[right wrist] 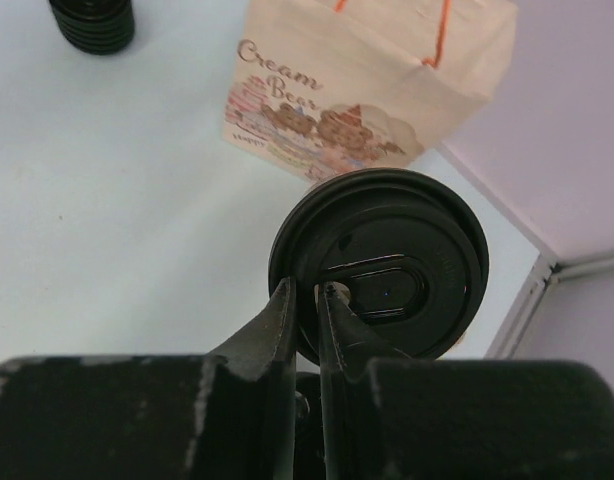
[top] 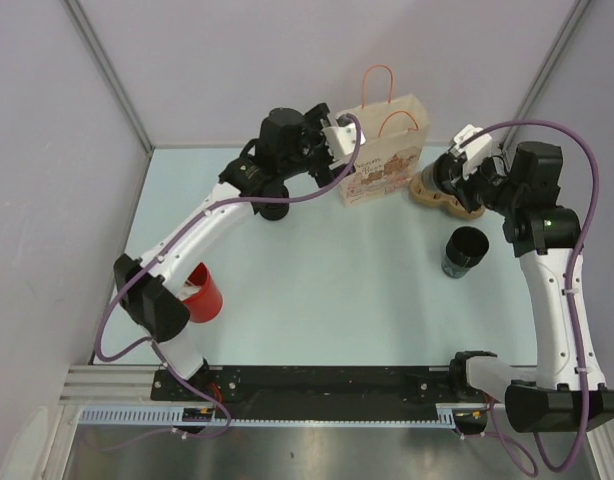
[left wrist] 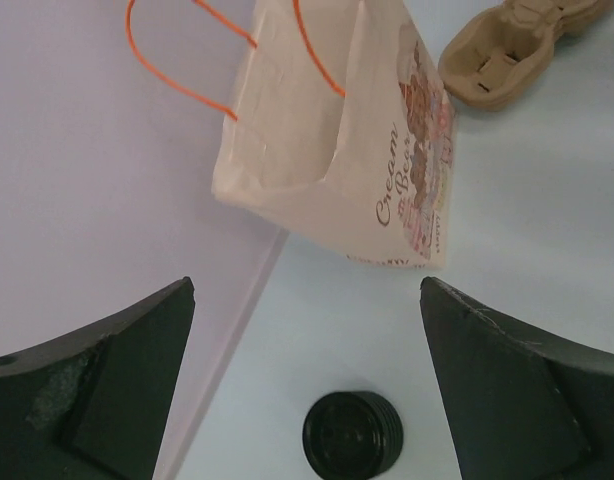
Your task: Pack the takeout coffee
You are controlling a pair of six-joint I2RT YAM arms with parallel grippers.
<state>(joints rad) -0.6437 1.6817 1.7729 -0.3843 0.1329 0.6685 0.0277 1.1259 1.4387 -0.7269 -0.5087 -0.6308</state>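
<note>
Coffee lid (right wrist: 412, 235) apparently pinched in right gripper (right wrist: 305, 292).

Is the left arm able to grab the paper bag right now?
Probably yes. The left gripper is wide open and the paper bag stands just ahead of it, with nothing between them. The stack of black lids sits below the gripper, out of the way.

From the top: high up behind both arm bases, looking down over the whole table (top: 317, 290). From the left wrist: down between its two dark fingers (left wrist: 107, 390), fairly near the paper bag (left wrist: 337, 130), cardboard tray (left wrist: 497, 60) at top right. From the right wrist: very close on a black lid (right wrist: 387, 260), bag behind. Shared by all three: the bag; by both wrists, the stack of lids (left wrist: 353, 433).
</note>
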